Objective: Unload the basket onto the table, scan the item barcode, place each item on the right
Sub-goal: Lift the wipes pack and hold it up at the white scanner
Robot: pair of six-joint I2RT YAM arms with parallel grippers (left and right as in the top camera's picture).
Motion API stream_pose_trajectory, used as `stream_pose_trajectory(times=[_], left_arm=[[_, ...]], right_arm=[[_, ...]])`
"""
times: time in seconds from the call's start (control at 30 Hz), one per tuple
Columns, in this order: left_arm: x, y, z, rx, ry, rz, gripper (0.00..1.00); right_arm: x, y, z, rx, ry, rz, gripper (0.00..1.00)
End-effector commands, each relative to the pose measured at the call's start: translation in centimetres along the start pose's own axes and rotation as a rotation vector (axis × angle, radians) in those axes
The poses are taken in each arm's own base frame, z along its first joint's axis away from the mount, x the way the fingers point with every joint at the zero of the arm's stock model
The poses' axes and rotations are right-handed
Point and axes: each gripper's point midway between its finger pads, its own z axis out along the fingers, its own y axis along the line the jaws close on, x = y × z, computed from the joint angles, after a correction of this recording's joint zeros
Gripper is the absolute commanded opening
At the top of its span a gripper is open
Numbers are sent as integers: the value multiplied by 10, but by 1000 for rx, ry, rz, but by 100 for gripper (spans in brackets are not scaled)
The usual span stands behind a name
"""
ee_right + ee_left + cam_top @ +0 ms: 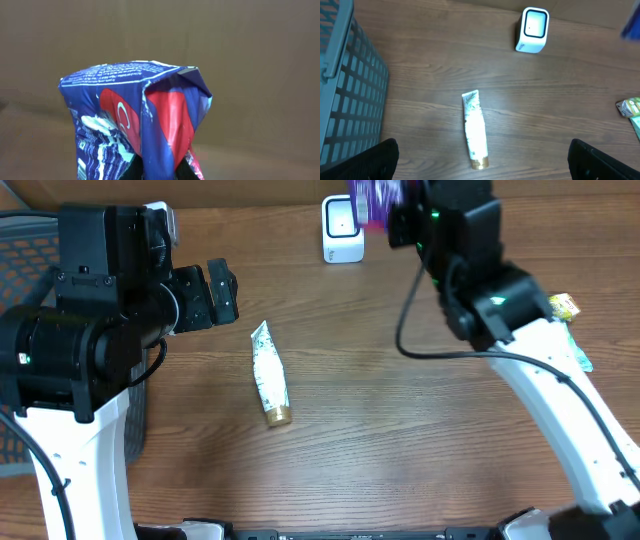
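Tube, one, white with a gold cap, lies mid-bench, its long axis running near to far. Toward the left edge the left end effector hovers spread wide and empty beside one basket. One green packet sits at the right edge. At the far edge the right end effector pinches one blue-and-red packet, raised just right of the single scanner; the right arm is nearer.

obstacles: tube mid-table, scanner far edge, basket left | free: table front-right
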Motion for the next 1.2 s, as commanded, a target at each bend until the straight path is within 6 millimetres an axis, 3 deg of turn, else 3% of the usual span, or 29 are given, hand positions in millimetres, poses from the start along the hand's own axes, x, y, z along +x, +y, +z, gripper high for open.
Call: stream_pose_trajectory(times=[0.0, 0.17, 0.3, 0.43, 0.63, 0.8, 1.17], left_arm=[[-3, 2, 1, -8, -4, 13, 100], [-3, 1, 1, -7, -4, 13, 99], [-3, 1, 1, -7, -4, 13, 100], [-2, 2, 1, -7, -4, 13, 100], [-3, 1, 1, -7, -4, 13, 100], [-3, 2, 1, -7, -4, 12, 100], [-2, 2, 1, -7, -4, 12, 100]], right_arm=[[2, -22, 23, 218, -26, -166, 4], [18, -17, 65, 361, -50, -476, 4], [39, 6, 93, 396, -47, -755, 4], [62, 23, 118, 404, -71, -889, 4], [112, 63, 154, 232, -97, -1128, 4], [132, 88, 163, 153, -149, -1194, 4], [147, 99, 172, 84, -183, -1223, 4]])
